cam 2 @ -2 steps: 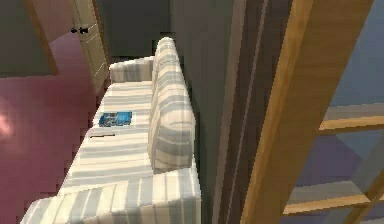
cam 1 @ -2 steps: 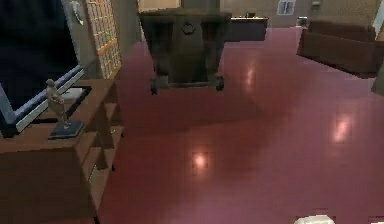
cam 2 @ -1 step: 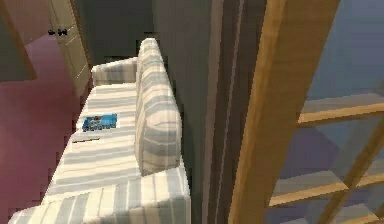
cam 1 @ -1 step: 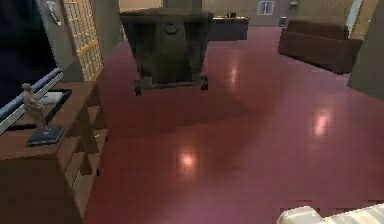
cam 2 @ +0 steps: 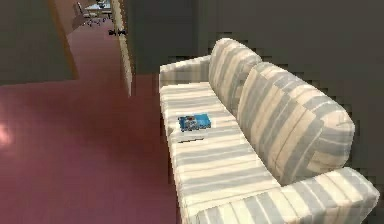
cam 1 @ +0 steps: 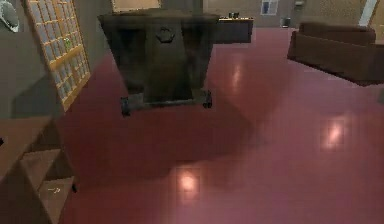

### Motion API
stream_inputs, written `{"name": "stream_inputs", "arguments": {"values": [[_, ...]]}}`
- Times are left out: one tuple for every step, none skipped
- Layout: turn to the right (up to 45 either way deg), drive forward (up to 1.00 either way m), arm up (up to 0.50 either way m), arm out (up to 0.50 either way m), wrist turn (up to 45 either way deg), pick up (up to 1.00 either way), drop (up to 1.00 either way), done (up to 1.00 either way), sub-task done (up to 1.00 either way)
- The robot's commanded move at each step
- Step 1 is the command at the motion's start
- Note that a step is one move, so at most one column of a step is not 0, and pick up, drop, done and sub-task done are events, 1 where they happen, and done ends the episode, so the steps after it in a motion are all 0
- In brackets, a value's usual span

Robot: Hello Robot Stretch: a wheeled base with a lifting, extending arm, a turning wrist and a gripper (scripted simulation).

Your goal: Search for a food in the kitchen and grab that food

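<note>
No food item can be made out from here. Ahead in the forward view stands a dark wheeled cart or cabinet (cam 1: 163, 55) on the red floor (cam 1: 250, 140). In the arm side view a striped pale sofa (cam 2: 260, 130) runs along the grey wall, and a small blue flat thing like a book (cam 2: 195, 123) lies on its seat, with a thin dark object (cam 2: 190, 139) next to it.
A glazed wooden door (cam 1: 58, 45) is at the forward view's left, with a wooden shelf unit (cam 1: 35, 170) below it. A brown sofa (cam 1: 338, 48) sits at the far right. A doorway (cam 2: 100, 25) past a wooden frame opens at the arm side view's upper left.
</note>
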Motion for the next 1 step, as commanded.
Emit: {"name": "stream_inputs", "arguments": {"values": [[12.0,0.00,0.00,0.00,0.0,0.00,0.00,0.00,0.00]]}}
